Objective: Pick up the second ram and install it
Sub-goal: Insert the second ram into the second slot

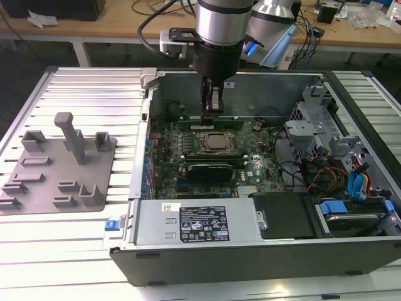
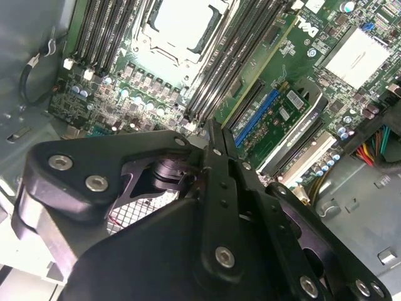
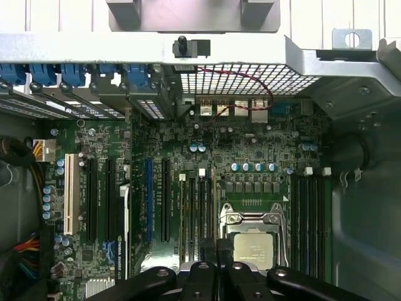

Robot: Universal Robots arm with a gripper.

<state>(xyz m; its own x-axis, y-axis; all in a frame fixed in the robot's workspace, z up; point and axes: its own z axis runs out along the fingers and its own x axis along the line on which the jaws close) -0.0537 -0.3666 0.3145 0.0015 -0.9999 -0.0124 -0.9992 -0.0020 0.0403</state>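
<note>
1. The gripper (image 1: 212, 111) hung from the arm (image 1: 222, 25) inside the open computer case (image 1: 250, 266), above the CPU socket (image 1: 213, 142).
2. Its fingers were closed almost together, clamped on the top edge of the second ram (image 1: 197, 123). In both wrist views the gripper (image 2: 213, 128) (image 3: 218, 246) showed just a hairline gap between them.
3. The second ram, a thin green stick, hung level under the fingertips and ran lengthwise along the CPU socket. In the exterior view it appeared just past the socket's far edge. Whether it touched any slot could not be told.
4. In both wrist views the fingertips pointed at the black memory slots (image 3: 197, 213) (image 2: 219, 63) just beside the CPU socket (image 3: 254, 244) (image 2: 182, 25). These slots lay between the socket and the graphics card (image 3: 122, 219) (image 2: 285, 119).
5. In the exterior view another green strip (image 1: 210, 157) stood just beside the CPU socket on its near side, between the socket and the graphics card (image 1: 210, 170).
6. A grey holder tray (image 1: 59, 166) lay on the ribbed table (image 1: 81, 88), well apart from the CPU socket, toward the exterior view's left and outside the case.
</note>
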